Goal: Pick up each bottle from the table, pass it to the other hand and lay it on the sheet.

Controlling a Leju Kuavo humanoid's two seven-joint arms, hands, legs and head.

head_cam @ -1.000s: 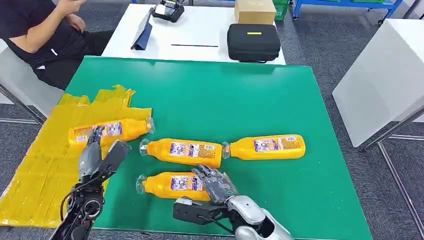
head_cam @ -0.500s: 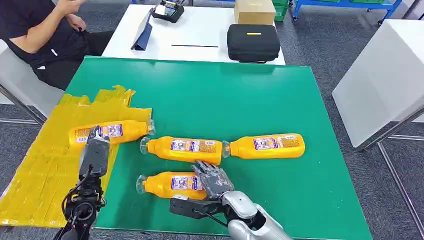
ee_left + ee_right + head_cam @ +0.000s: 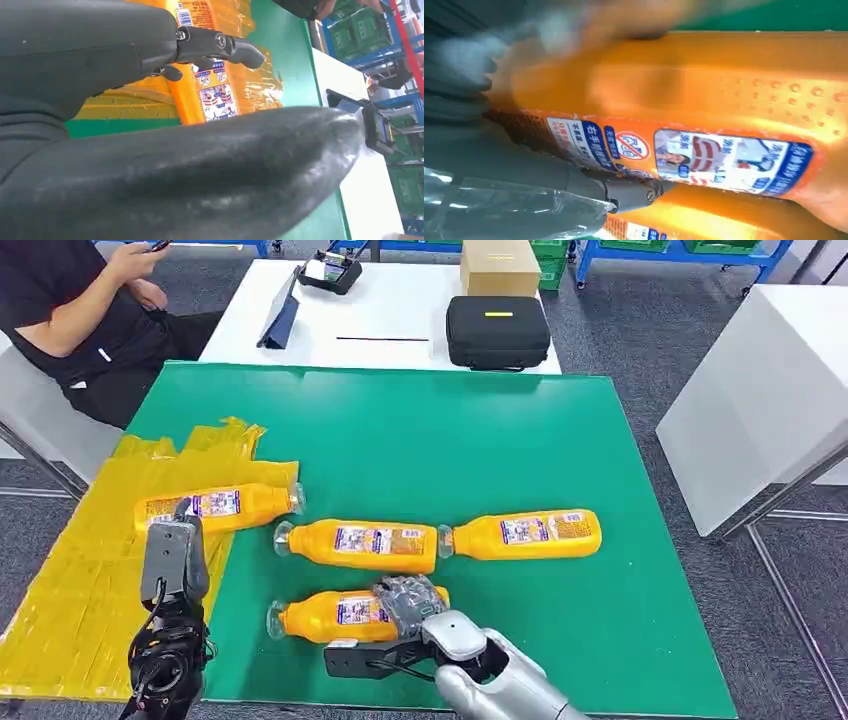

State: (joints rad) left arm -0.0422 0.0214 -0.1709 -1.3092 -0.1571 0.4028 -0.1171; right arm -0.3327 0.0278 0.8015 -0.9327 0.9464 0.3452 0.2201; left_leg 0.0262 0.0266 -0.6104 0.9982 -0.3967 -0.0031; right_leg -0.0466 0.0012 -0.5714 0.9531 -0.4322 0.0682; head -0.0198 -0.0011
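Observation:
Four orange bottles with white-and-blue labels lie on the green table (image 3: 480,440). One bottle (image 3: 215,507) rests on the yellow sheet (image 3: 80,580) at the left. Two more, the middle bottle (image 3: 360,544) and the right bottle (image 3: 525,534), lie end to end. My right hand (image 3: 408,602) has its fingers draped over the wide end of the nearest bottle (image 3: 325,616), which fills the right wrist view (image 3: 724,100); its thumb (image 3: 355,660) stands off on the near side. My left hand (image 3: 173,558) hovers high over the sheet, fingers straight, holding nothing, its fingertips over the sheet's bottle (image 3: 210,90).
A person in black (image 3: 80,310) sits at the far left corner. Behind the green table stands a white table (image 3: 400,310) with a black case (image 3: 497,330), a cardboard box (image 3: 498,265) and a tablet (image 3: 280,320). Another white table (image 3: 770,380) is to the right.
My right hand has come down so its fingers now cover the nearest bottle's wide end. My left hand has turned and straightened, its thumb drawn in. The camera tipped slightly.

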